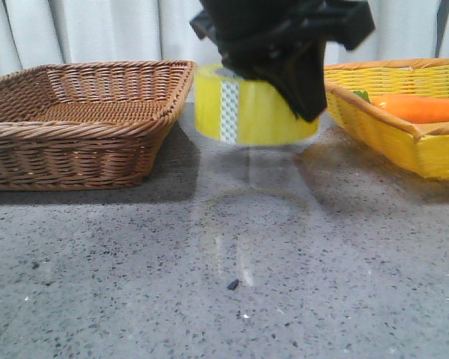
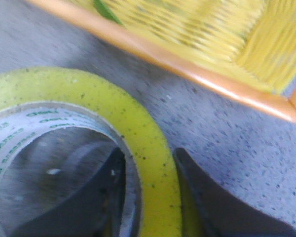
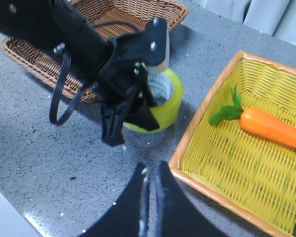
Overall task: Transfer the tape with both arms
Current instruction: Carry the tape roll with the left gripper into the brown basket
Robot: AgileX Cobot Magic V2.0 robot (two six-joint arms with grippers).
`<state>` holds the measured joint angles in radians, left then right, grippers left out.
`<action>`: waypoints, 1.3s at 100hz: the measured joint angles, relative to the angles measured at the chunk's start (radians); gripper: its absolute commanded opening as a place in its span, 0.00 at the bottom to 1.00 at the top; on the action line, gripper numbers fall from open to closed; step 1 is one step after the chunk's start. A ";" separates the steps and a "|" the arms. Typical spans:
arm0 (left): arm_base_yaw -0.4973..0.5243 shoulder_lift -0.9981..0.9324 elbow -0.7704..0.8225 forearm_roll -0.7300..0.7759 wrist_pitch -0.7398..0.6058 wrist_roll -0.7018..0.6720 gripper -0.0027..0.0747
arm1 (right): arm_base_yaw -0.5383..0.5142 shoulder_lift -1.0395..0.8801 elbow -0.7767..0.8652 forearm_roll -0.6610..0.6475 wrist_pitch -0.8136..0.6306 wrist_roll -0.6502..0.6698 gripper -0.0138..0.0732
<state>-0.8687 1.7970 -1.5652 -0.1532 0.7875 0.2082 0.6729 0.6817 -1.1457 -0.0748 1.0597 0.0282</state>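
Observation:
The tape (image 1: pixel 247 112) is a wide glossy yellow roll with a white-green patterned strip on its side, held above the grey table between the two baskets. My left gripper (image 1: pixel 303 78) is shut on its wall, one finger inside the white core and one outside, as the left wrist view shows on the tape (image 2: pixel 148 148) with the gripper (image 2: pixel 150 197). In the right wrist view the tape (image 3: pixel 165 106) sits under the left arm. My right gripper (image 3: pixel 150 170) is shut and empty, high over the table near the yellow basket's corner.
A brown wicker basket (image 1: pixel 82 131) stands at the left. A yellow basket (image 1: pixel 404 142) with an orange rim stands at the right and holds an orange carrot toy (image 1: pixel 419 108), also in the right wrist view (image 3: pixel 271 126). A small dark speck (image 1: pixel 232 284) lies on the table.

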 measured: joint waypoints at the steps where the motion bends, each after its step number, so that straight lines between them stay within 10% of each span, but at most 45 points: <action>1: 0.004 0.000 -0.005 0.003 0.003 0.000 0.01 | 0.000 0.000 0.000 0.000 0.000 0.000 0.07; 62: 0.271 -0.249 0.043 0.091 0.146 0.000 0.01 | 0.000 0.000 0.000 0.000 0.011 0.000 0.07; 130: 0.328 -0.243 0.355 0.090 -0.166 -0.002 0.06 | 0.000 0.000 0.114 0.000 -0.003 0.002 0.07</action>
<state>-0.5406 1.5538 -1.2102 -0.0636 0.6217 0.2064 0.6729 0.6817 -1.0319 -0.0748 1.0568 0.0305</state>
